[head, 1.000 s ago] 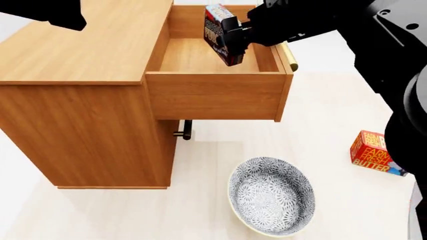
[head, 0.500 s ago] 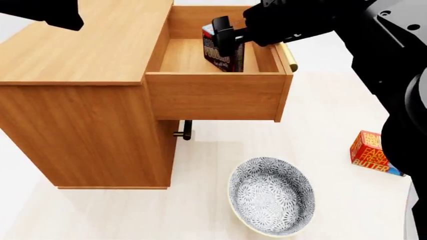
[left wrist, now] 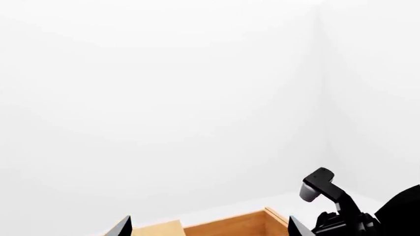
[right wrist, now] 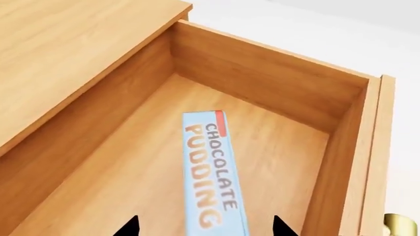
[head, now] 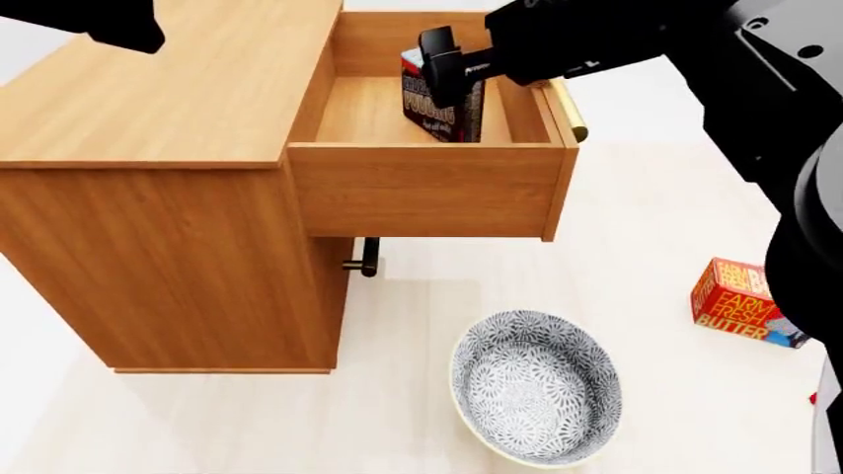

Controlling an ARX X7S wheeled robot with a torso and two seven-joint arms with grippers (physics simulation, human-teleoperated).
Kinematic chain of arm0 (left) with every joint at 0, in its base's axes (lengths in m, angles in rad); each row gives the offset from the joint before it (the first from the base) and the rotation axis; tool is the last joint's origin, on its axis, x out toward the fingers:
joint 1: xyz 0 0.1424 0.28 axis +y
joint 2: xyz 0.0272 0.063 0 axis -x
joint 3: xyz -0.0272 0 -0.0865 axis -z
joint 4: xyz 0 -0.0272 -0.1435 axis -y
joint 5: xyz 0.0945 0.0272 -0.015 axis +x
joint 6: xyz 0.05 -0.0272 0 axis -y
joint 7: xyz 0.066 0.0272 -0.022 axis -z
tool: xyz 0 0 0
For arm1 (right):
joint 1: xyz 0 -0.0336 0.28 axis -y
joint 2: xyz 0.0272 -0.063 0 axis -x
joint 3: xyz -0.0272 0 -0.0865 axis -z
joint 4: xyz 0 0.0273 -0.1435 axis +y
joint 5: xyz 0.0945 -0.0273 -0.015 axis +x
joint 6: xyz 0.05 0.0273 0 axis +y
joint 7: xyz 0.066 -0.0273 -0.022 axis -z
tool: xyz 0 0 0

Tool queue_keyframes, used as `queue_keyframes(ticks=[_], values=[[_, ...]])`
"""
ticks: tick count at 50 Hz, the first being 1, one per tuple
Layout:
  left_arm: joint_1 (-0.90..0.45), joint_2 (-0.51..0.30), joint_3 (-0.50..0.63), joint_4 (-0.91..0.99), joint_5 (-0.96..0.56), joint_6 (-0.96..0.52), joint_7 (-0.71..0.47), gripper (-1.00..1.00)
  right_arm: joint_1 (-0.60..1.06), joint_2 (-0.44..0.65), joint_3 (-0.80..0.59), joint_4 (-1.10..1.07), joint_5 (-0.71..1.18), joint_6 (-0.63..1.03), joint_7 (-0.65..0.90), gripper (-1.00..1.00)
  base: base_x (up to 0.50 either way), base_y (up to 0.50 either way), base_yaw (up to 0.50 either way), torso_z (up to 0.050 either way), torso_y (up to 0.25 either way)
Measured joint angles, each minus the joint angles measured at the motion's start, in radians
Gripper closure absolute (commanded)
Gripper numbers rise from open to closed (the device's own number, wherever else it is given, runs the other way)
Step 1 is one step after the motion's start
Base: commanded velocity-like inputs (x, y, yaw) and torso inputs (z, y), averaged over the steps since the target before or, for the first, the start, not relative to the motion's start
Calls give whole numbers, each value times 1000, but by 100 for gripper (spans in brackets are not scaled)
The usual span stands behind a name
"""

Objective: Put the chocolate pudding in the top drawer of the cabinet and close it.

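The chocolate pudding stands on its edge on the floor of the open top drawer of the cabinet. In the right wrist view its light blue edge faces up inside the drawer. My right gripper hovers just above the box, open, with its fingertips clear on both sides of the box. My left gripper is open and empty, held high over the cabinet's far left corner. The drawer's brass handle shows on its right.
A patterned bowl sits on the pale surface in front of the drawer. An orange-red butter box lies at the right. A lower drawer's dark handle sticks out below the open drawer.
My right gripper lowered the pudding from above the drawer onto its floor, then let go and lifted slightly. The left arm barely moved.
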Motion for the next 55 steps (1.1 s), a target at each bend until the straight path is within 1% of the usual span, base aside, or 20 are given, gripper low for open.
queue_keyframes(ticks=[5, 10, 15, 25, 31, 39, 48, 55], values=[[-4, 1, 2, -1, 1, 1, 2, -100, 25, 0, -47, 0, 28, -15, -7, -100, 0, 0, 0, 0, 0], [-6, 2, 4, -1, 2, 3, 4, -100, 58, 0, -149, 1, 113, -44, -21, -100, 0, 0, 0, 0, 0], [-6, 2, 4, 0, 2, 5, 6, -100, 94, 0, -319, 1, 278, -87, -49, -100, 0, 0, 0, 0, 0], [-8, 2, 7, 2, 3, 9, 6, -100, 143, 9, -726, 2, 686, -202, -117, -100, 0, 0, 0, 0, 0], [-11, 0, 7, 6, -3, 13, 0, -100, 134, 37, -879, 2, 838, -319, -128, -100, 0, 0, 0, 0, 0], [-5, -9, -7, 25, -12, 25, -7, -100, 98, 106, -955, -18, 958, -483, -118, -100, 0, 0, 0, 0, 0], [31, -28, -46, 68, -3, 45, -1, -100, 135, 211, -982, -309, 992, -796, -50, -100, 0, 0, 0, 0, 0], [72, -42, -80, 99, 7, 65, 2, -100, 137, 282, -989, -488, 989, -981, 0, -100, 0, 0, 0, 0, 0]])
